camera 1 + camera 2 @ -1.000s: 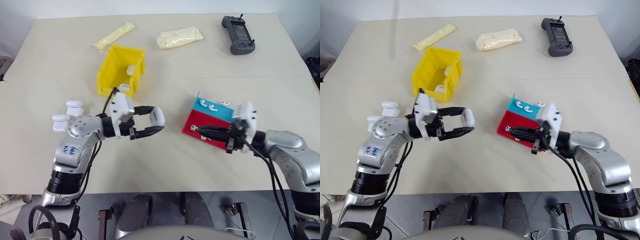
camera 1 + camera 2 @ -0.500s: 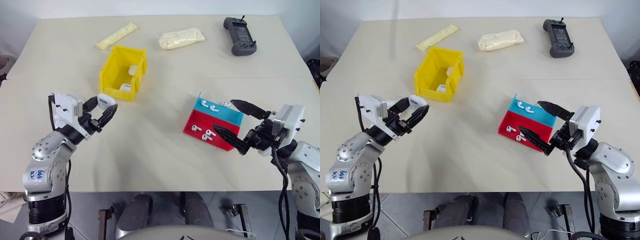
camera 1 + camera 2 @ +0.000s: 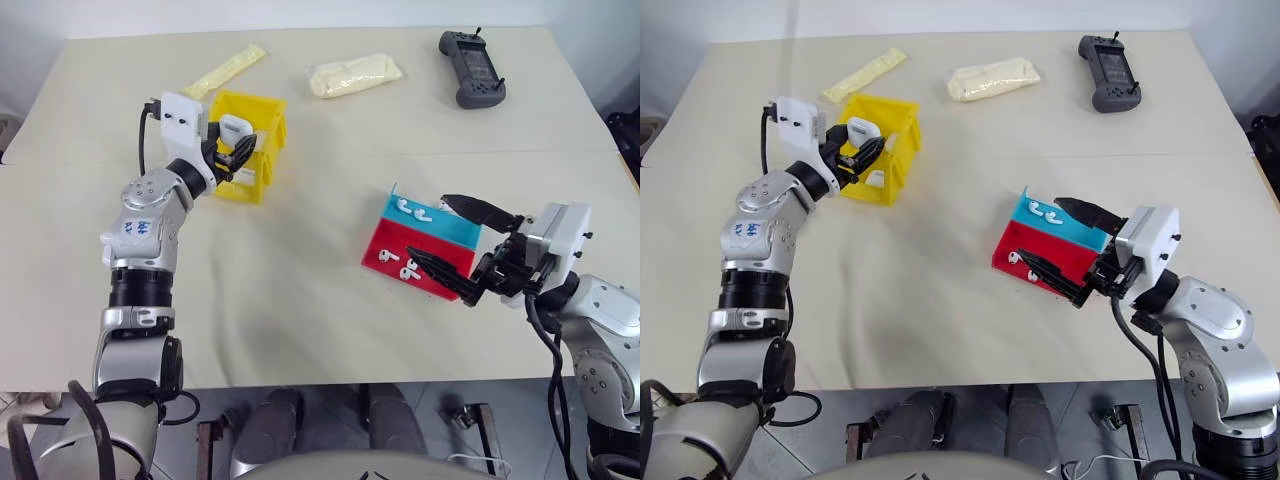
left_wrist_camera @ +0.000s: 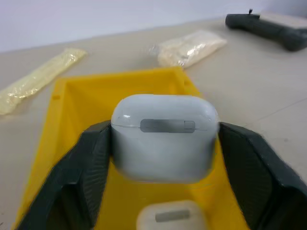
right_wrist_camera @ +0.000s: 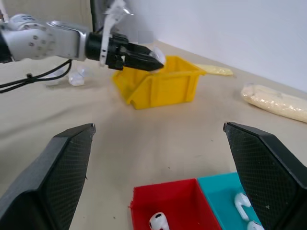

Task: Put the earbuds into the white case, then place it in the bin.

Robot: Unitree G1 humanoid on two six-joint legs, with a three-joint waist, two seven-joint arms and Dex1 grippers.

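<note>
Placement step in hand: left gripper (image 4: 163, 158) has the white case (image 4: 164, 136) between its fingers, lid closed, held just over the open top of the bin (image 3: 262, 150), which sits toward the far-left part of the bench (image 3: 300, 290). Jaws look wide; whether they are clamping the case or letting go of it I can't tell. At least one more white case (image 4: 168, 218) already lies in the bin. My read: the next move only needs the jaws to part fully so the case drops clear of the yellow walls, then a straight pull-back without hooking the rim. Right gripper (image 3: 462, 248) is fully spread and empty, hovering just beside the red-and-blue tray (image 3: 425, 245) near the right-hand edge of the bench; several earbuds (image 3: 410, 268) lie loose in both compartments, so more cases look due. Two spare cases (image 5: 76, 76) sit near the left edge. Surface is a plain beige bench top; along its far edge lie two cream packets (image 3: 355, 73) and a dark handheld controller (image 3: 470, 68) at the far-right corner. Pale wall behind.
</note>
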